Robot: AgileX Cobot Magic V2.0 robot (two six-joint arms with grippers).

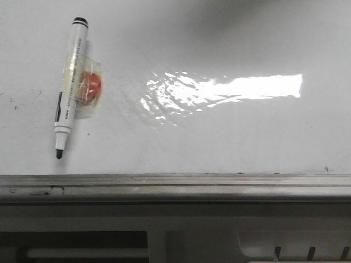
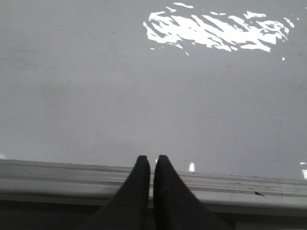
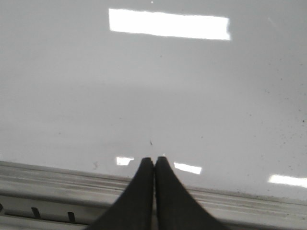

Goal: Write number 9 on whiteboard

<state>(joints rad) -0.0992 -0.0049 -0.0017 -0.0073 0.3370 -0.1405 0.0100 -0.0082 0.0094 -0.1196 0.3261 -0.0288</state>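
Note:
The whiteboard fills the front view, glossy white with a bright glare patch and a grey metal rail along its lower edge. No number 9 shows on it, only tiny dark specks. A white marker with a black cap end and bare black tip lies on the board at the left, taped beside a red round piece. Neither gripper shows in the front view. My left gripper is shut and empty over the rail. My right gripper is shut and empty over the rail.
Below the rail in the front view is a grey housing with dark slots. Faint smudges and specks mark the board at the far left and in the right wrist view.

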